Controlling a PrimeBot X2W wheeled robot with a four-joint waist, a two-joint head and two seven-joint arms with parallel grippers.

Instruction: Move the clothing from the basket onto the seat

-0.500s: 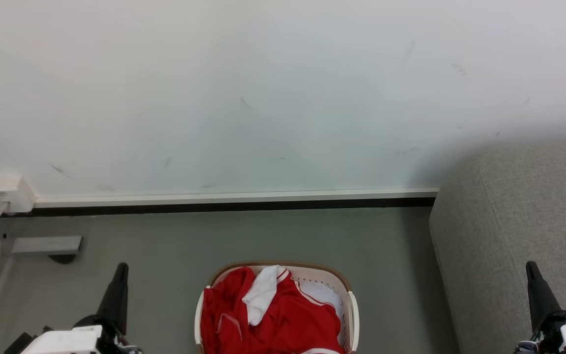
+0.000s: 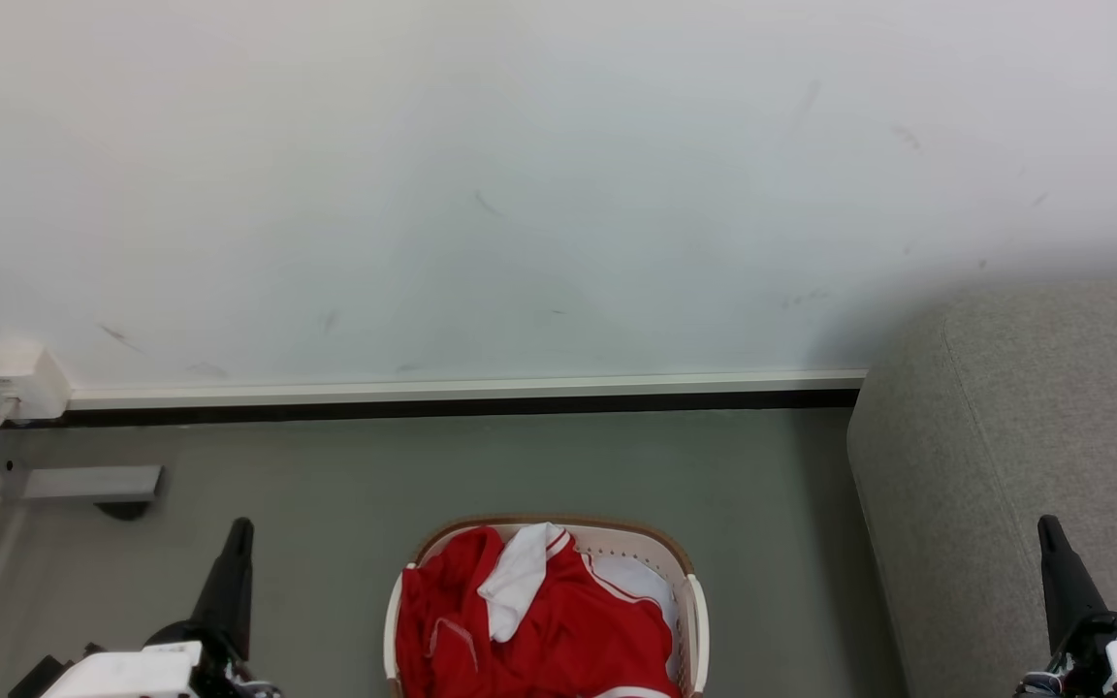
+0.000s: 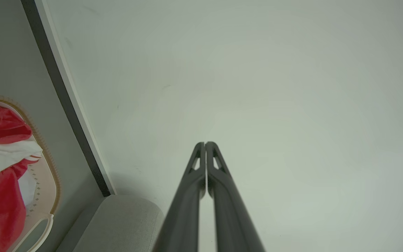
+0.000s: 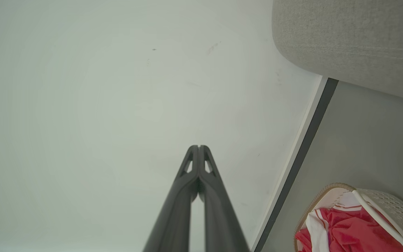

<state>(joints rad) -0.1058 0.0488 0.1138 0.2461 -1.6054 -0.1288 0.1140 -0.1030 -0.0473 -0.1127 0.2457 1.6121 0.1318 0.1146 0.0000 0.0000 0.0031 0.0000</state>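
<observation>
The red clothing is lying heaped inside the basket, with a white collar showing on top. The basket is sitting on the grey floor, and the sofa is standing to the basket's right, apart from it. The left gripper is hovering left of the basket, fingers pressed together and holding nothing. The right gripper is hovering well to the basket's right, likewise closed tight and empty.

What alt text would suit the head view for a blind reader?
A laundry basket of red clothing sits on a grey floor, a grey sofa to its right. The left end effector and right end effector flank it, both shut.
</observation>
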